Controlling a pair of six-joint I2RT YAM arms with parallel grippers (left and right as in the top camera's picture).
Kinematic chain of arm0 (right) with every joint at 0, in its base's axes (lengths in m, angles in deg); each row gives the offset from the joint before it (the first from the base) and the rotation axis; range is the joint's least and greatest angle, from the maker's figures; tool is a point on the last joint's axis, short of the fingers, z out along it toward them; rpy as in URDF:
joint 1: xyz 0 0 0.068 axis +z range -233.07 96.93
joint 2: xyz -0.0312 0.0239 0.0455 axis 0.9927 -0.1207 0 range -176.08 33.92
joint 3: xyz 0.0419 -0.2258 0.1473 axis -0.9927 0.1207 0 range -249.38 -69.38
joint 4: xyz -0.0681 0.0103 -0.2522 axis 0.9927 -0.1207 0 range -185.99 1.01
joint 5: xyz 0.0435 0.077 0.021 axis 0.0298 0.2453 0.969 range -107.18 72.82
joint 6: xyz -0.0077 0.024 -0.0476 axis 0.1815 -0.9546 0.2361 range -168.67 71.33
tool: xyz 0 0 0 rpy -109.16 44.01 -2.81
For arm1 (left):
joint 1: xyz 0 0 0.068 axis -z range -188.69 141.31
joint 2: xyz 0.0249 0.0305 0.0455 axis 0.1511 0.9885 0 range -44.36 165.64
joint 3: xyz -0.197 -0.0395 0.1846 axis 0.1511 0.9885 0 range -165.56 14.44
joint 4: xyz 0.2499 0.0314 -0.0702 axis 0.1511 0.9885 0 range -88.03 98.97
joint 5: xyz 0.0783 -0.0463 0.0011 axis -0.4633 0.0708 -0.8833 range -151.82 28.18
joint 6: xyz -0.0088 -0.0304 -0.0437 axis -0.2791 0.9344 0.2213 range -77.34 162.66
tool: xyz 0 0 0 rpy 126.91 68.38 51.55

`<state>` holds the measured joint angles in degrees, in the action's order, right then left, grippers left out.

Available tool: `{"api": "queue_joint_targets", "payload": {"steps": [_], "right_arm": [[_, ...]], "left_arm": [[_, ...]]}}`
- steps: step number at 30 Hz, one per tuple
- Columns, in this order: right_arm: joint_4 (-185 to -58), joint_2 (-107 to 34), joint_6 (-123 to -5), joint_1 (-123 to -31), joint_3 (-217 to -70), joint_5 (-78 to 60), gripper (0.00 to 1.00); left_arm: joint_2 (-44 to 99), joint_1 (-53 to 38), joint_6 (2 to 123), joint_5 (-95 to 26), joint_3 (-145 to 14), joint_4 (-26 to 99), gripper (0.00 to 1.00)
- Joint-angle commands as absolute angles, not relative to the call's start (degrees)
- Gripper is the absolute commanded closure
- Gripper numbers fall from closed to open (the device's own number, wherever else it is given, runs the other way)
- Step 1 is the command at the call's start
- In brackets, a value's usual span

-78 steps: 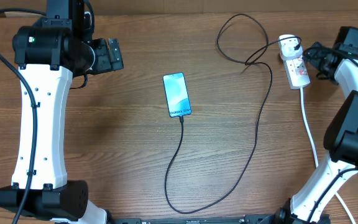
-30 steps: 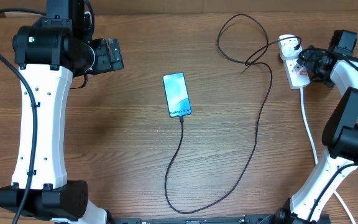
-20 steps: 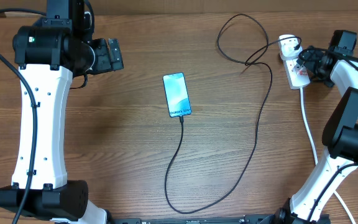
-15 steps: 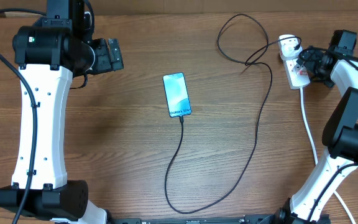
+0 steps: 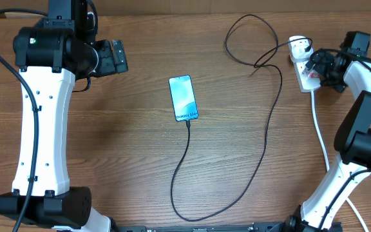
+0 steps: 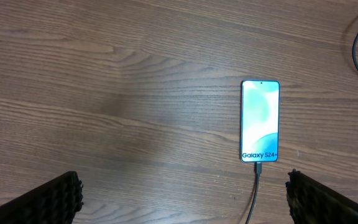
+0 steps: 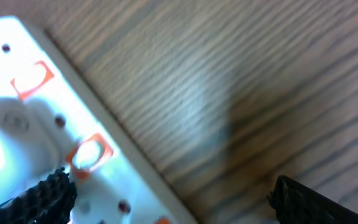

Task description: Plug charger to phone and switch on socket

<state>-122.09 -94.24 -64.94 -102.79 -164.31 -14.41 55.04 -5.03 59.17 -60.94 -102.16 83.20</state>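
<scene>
On desk (image 5: 121, 161), charger (image 5: 269, 122) already joined to phone (image 5: 183, 98) mid-desk and to socket (image 5: 306, 72) far right. Right hand (image 5: 319, 64) wide open just over socket; left hand (image 5: 116, 57) wide open, idle, far left. Risks glancing off small switch (image 7: 86, 152), shoving light socket aside, yanking charger out.

The phone (image 5: 183, 98) lies flat in the middle of the table (image 5: 127, 161), screen lit. The charger (image 5: 266, 138) runs from its bottom end in a big loop up to the white socket (image 5: 305, 64). The right tool (image 5: 321, 64) is just beside the socket.
</scene>
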Motion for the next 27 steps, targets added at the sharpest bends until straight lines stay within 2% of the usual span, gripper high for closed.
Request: {"api": "queue_joint_targets", "payload": {"steps": [1, 9, 18, 27], "right_arm": [[-123.8, -90.3, -63.5, -102.7, -163.8, -14.5, 0.00], [-128.1, -73.2, -63.6, -103.0, -163.9, -14.5, 0.00], [-142.4, -55.0, -63.6, -103.0, -163.9, -9.5, 0.00], [-155.4, -43.3, -63.6, -103.0, -163.8, -2.5, 0.00]], "left_arm": [[55.4, -4.9, 59.6, -60.5, -101.9, 83.1, 0.00], [55.4, -4.9, 59.6, -60.5, -101.9, 83.1, 0.00], [55.4, -4.9, 59.5, -60.5, -101.9, 83.2, 0.00], [55.4, -4.9, 59.5, -60.5, -101.9, 83.1, 0.00]]}}
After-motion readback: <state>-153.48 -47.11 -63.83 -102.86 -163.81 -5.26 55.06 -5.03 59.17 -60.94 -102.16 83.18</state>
